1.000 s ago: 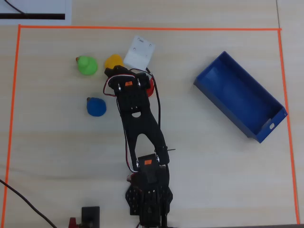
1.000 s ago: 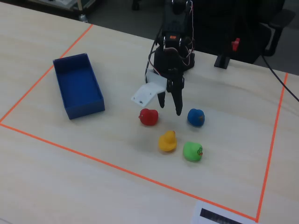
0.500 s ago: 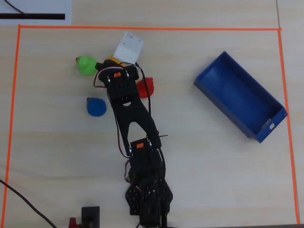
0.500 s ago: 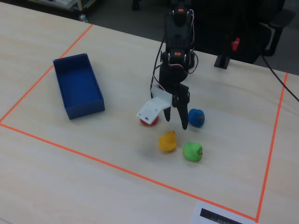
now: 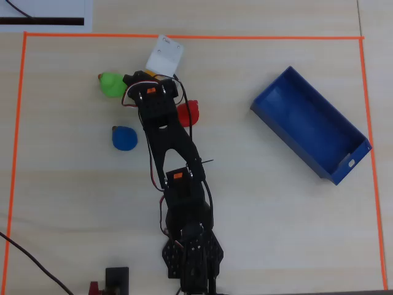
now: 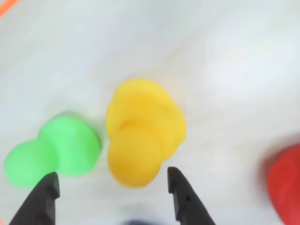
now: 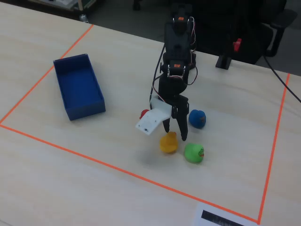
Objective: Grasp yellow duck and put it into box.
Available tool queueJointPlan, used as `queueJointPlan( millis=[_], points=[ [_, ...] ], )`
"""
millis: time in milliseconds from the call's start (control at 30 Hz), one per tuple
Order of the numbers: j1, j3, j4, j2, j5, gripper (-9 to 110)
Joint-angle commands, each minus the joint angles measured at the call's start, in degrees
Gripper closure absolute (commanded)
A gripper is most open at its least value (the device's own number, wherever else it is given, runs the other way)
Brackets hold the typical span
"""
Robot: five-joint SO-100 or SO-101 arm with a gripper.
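The yellow duck (image 6: 143, 136) sits on the table just ahead of my fingertips, nearer the right finger (image 6: 180, 199) than the left one. In the fixed view the yellow duck (image 7: 168, 142) lies right below my gripper (image 7: 174, 132). In the overhead view the arm covers it. My gripper (image 6: 112, 187) is open and empty, its jaws wide apart and not touching the duck. The blue box (image 5: 310, 126) stands empty at the right in the overhead view, and at the left in the fixed view (image 7: 77, 87), far from the gripper.
A green duck (image 6: 51, 150) sits close to the yellow one's left, near my left finger. A red duck (image 5: 188, 113) and a blue duck (image 5: 124, 138) flank the arm. Orange tape (image 5: 184, 37) frames the work area.
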Motion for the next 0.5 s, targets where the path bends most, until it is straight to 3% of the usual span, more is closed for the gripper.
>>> queueJointPlan(
  millis=[0, 133, 300, 467],
  points=[
    [2.2, -4.1, -1.3, -0.3, -1.3, 69],
    [3.3, -4.5, -2.2, -1.9, -2.1, 74],
    [3.5, -2.1, -4.0, -2.7, -2.4, 99],
    [2.7, -0.3, -4.2, -2.1, -2.0, 101]
  ],
)
